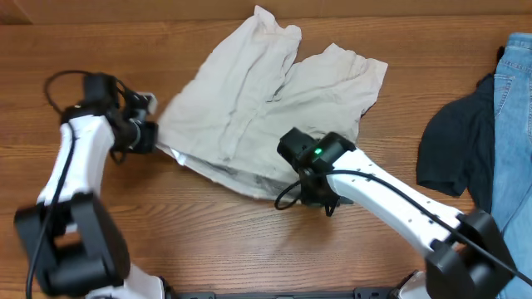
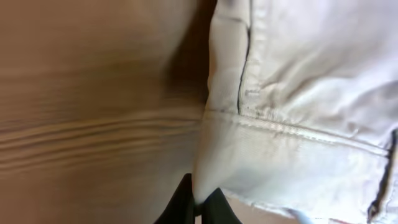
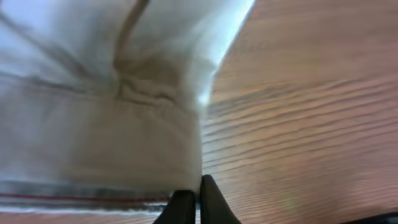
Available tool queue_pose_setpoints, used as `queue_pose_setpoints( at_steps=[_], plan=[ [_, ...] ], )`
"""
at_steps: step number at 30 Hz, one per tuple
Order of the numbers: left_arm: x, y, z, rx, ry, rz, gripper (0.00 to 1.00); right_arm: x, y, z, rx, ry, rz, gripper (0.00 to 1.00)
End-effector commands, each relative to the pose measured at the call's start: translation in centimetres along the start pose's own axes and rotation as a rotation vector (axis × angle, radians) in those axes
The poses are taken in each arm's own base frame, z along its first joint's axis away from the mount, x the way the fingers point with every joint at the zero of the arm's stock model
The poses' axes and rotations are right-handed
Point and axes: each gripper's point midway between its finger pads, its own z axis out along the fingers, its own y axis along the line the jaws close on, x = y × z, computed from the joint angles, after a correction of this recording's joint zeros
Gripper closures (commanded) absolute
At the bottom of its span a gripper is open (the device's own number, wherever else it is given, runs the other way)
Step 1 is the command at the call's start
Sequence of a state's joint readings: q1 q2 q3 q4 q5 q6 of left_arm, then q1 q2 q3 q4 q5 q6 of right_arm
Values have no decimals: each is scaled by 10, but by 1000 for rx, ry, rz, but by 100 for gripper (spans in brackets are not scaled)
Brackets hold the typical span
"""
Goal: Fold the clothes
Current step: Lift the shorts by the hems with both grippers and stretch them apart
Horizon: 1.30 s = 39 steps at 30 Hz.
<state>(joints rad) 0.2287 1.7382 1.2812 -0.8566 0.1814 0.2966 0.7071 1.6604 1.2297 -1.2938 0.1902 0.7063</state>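
Note:
The beige shorts (image 1: 266, 108) lie spread on the wooden table, legs pointing to the far side, waistband toward the near side. My left gripper (image 1: 152, 137) is shut on the waistband's left corner; the left wrist view shows the cloth (image 2: 298, 93) pinched between the black fingertips (image 2: 200, 202). My right gripper (image 1: 309, 184) is shut on the waistband's right corner; the right wrist view shows the waistband (image 3: 99, 149) clamped between the fingertips (image 3: 199, 200). The near waistband edge looks slightly raised off the table.
A dark navy garment (image 1: 457, 145) and blue denim jeans (image 1: 511, 124) lie at the right edge of the table. Bare wooden table (image 1: 208, 241) shows in front of the shorts and between my arms.

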Motion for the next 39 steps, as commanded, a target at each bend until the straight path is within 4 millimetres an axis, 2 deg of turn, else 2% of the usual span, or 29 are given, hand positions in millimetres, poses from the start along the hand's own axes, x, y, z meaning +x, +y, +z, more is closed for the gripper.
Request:
queue_pose_setpoints(
  at_steps=[1,3,6,8,10,12,13,14,15,16,17,18,19,20,21,22,23,25,26,27,28,29,31,33,34,36,37,39],
  plan=[
    [-48,19,-127,-168,-292,-64,96,-57,-31,-82,-36,-301,126,96],
    [-54,15,-185,-223,-387,-53,96,-78,-54,-118,-61,-393,218,96],
    [-54,9,-266,-318,-522,-59,96,-108,-108,-178,-95,-538,398,96],
    [-50,-1,-328,-351,-657,-110,96,-119,-130,-215,-172,-609,446,96],
    [-48,-22,-376,-312,-792,-103,96,-130,-142,-256,-229,-719,372,96],
    [-42,-42,-416,-293,-898,-49,96,-136,-160,-292,-266,-825,397,96],
    [-38,-47,-434,-304,-945,-41,96,-136,-154,-312,-355,-858,371,96],
    [-34,-52,-451,-313,-988,-33,96,-132,-137,-337,-467,-901,256,96],
    [-30,-57,-466,-318,-1025,-28,96,-128,-131,-356,-499,-956,164,96],
    [-22,-64,-489,-321,-1082,-36,96,-128,-152,-376,-409,-1053,181,96],
    [-18,-66,-496,-317,-1101,-52,96,-128,-172,-384,-344,-1094,259,96],
    [-14,-64,-503,-308,-1125,-114,96,-127,-182,-390,-338,-1117,322,96],
    [-8,-61,-508,-258,-1152,-255,96,-122,-177,-400,-404,-1127,306,96],
    [-7,-66,-507,-184,-1158,-320,96,-118,-163,-406,-483,-1119,254,96],
    [-10,-79,-504,-107,-1151,-288,96,-112,-144,-409,-566,-1097,173,96],
    [-13,-85,-501,-82,-1139,-254,96,-110,-138,-408,-565,-1093,122,96],
    [-12,-82,-497,-95,-1122,-257,96,-112,-142,-405,-512,-1101,104,96],
    [-4,-62,-489,-182,-1085,-356,96,-122,-183,-388,-279,-1102,256,96],
    [-3,-62,-486,-171,-1072,-377,96,-123,-196,-381,-240,-1083,340,96],
    [-5,-72,-481,-108,-1054,-350,96,-122,-197,-376,-256,-1058,370,96],
    [-8,-85,-473,-32,-1022,-310,96,-120,-187,-368,-320,-1008,368,96],
    [-9,-95,-463,27,-975,-276,96,-118,-169,-359,-406,-938,334,96],
    [-3,-91,-435,10,-852,-274,96,-110,-138,-336,-500,-786,247,96],
    [0,-74,-411,-53,-742,-328,96,-112,-134,-314,-457,-698,238,96],
    [-10,-76,-401,-12,-712,-317,96,-126,-139,-312,-417,-726,261,96],
    [-36,-105,-401,190,-729,-214,96,-153,-137,-330,-444,-836,259,96],
    [-43,-118,-405,271,-743,-173,96,-157,-130,-341,-492,-871,230,96],
    [-44,-141,-419,378,-773,-64,96,-148,-120,-369,-588,-939,134,96]
  ],
)
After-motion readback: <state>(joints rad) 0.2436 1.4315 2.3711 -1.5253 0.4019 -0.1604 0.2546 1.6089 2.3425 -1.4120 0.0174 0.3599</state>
